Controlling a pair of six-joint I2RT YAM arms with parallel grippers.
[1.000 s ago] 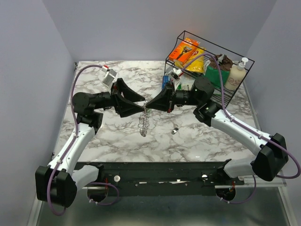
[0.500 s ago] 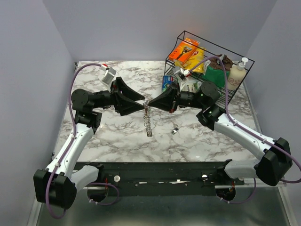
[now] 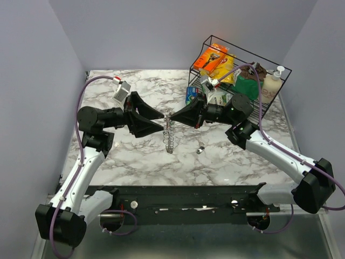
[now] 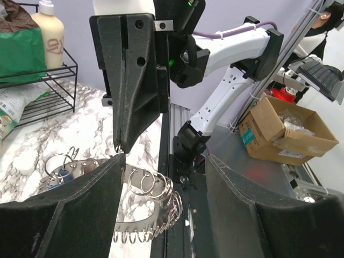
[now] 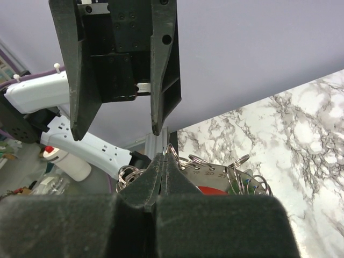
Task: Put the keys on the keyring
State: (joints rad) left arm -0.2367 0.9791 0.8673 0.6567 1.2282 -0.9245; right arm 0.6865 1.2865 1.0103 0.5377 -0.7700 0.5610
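Observation:
The keyring (image 3: pixel 168 136) is a flat silver numbered plate strung with several small split rings, and it hangs over the table's middle. My right gripper (image 3: pixel 171 118) is shut on one small ring at its top; the right wrist view shows the jaws (image 5: pixel 164 157) pressed together on that ring, with the plate (image 5: pixel 215 174) and red and green key heads behind. My left gripper (image 3: pixel 156 123) is open, just left of the keyring and apart from it. In the left wrist view its fingers (image 4: pixel 80 209) stand wide, with the keyring (image 4: pixel 148 196) between them. One small silver key (image 3: pixel 200 150) lies on the marble.
A black wire basket (image 3: pixel 280 67) at the back right holds an orange pack, a green bag and a soap bottle. A blue can (image 3: pixel 191 96) stands beside it. The black rail (image 3: pixel 172 197) runs along the near edge.
My left gripper has barely moved and is still just left of the keyring. My right gripper has risen slightly, and the keyring now hangs from it alone.

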